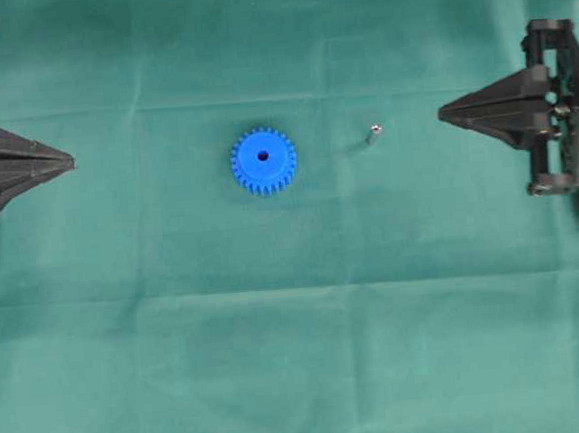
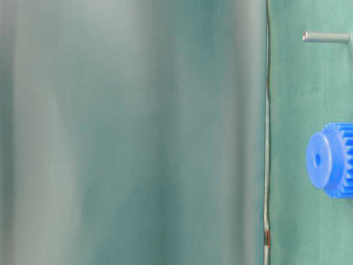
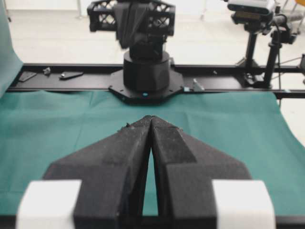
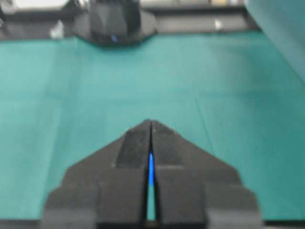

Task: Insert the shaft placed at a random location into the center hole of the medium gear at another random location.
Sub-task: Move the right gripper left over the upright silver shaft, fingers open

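Both claws parked at the bench edges, nothing picked yet.

My left claw [image 1: 70, 162] and right claw [image 1: 442, 114] both had their tips pressed together, empty. The shaft [image 1: 373, 133] stood upright on the green cloth [image 1: 301, 356], in front of my right claw's tips and much nearer to them than to the left claw's. The medium gear [image 1: 263, 160] lay flat beyond the shaft, roughly midway between the two claws, center hole [image 1: 263, 156] facing up. Risks as I judged them: the pin was tiny and standing, so a claw arriving slightly off would tip it and let it roll. The hole was about the pin's width, so any tilt in the grip would jam it on the hub or shove the loose gear across the cloth.
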Tool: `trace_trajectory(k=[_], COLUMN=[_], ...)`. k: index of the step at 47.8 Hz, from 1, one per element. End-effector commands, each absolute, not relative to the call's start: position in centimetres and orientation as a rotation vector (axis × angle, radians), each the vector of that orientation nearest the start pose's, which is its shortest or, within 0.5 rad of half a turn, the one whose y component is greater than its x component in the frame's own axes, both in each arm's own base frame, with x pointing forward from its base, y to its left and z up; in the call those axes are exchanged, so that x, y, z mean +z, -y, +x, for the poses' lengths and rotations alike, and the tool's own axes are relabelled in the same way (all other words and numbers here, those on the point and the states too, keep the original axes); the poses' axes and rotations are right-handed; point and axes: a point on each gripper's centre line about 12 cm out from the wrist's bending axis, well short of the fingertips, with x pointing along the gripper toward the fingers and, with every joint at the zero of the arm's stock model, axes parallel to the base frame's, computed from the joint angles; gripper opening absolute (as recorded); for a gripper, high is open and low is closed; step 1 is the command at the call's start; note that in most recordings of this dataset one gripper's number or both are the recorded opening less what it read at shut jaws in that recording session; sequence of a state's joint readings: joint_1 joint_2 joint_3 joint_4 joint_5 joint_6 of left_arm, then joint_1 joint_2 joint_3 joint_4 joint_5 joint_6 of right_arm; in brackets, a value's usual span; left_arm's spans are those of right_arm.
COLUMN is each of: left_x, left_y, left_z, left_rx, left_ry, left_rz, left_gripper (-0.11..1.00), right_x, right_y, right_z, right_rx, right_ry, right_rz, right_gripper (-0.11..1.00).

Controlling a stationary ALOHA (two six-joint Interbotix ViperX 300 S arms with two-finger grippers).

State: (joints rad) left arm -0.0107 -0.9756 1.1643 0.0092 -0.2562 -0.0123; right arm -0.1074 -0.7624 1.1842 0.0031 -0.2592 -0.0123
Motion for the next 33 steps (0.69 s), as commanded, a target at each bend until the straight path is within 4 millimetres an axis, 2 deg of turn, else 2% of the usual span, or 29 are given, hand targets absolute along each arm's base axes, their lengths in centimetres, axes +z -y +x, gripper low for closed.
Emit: trace_trajectory(k=[1, 3, 9, 13, 15, 21, 33], left_x=[30.6, 30.6, 30.4, 30.2, 30.1, 30.0, 30.0], left_y=[0.3, 0.3, 0.3, 0.3, 0.3, 0.3, 0.3], left_z=[19.9, 19.9, 19.9, 19.9, 19.9, 19.9, 20.0], left_rx=[-0.015, -0.015, -0.015, -0.017, -0.015, -0.015, -0.017], left_ry=[0.092, 0.092, 0.081, 0.072, 0.066, 0.057, 0.054], left_rz=[-0.001, 0.001, 0.001, 0.001, 0.002, 0.001, 0.002], left_gripper=[0.00, 0.00, 0.00, 0.00, 0.00, 0.00, 0.00], right_x=[24.0, 23.3, 21.2, 19.8, 19.1, 16.7, 13.2], right_y=[2.8, 3.1, 3.9, 4.4, 4.8, 5.4, 6.4], right_z=[23.3, 23.7, 25.0, 25.7, 26.0, 26.9, 27.8], right_rx=[-0.123, -0.132, -0.157, -0.176, -0.185, -0.203, -0.231], right_ry=[-0.170, -0.194, -0.259, -0.284, -0.296, -0.331, -0.380], right_rz=[0.019, 0.021, 0.032, 0.037, 0.038, 0.040, 0.050], right_gripper=[0.18, 0.28, 0.68, 0.88, 0.89, 0.80, 0.80])
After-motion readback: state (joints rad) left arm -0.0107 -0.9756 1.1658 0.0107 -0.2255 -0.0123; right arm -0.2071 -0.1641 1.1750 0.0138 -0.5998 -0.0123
